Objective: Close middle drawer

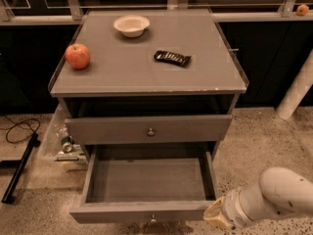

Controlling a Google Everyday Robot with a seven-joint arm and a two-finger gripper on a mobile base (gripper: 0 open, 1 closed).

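Cabinet: grey, in the middle of the scene on a speckled floor, seen from above and from its near side.
Top drawer: just under the cabinet top, its flat front upright with a small round knob at its middle and a dark gap above it.
Middle drawer: below the top drawer and pulled far out toward the near side. Its grey inner floor is in full view. Its front runs along the near edge, with a small knob low at the middle.
Gripper: low at the near right, at the right end of the middle drawer's front, by its near right corner. Whether it touches the wood cannot be told.
Grip state: cannot tell whether it is released or clenched. Nothing shows in its hold.
Arm: white and rounded, coming in from the right edge and pointing left toward the drawer corner.
Apple: red, on the left of the cabinet top.
Bowl: pale and upright, at the far side of the top, well apart from the apple.
Snack packet: dark, lying flat right of the middle of the top.
Cable: on the floor at the left, beside a black bar.
Post: white, leaning, at the right beyond the cabinet.
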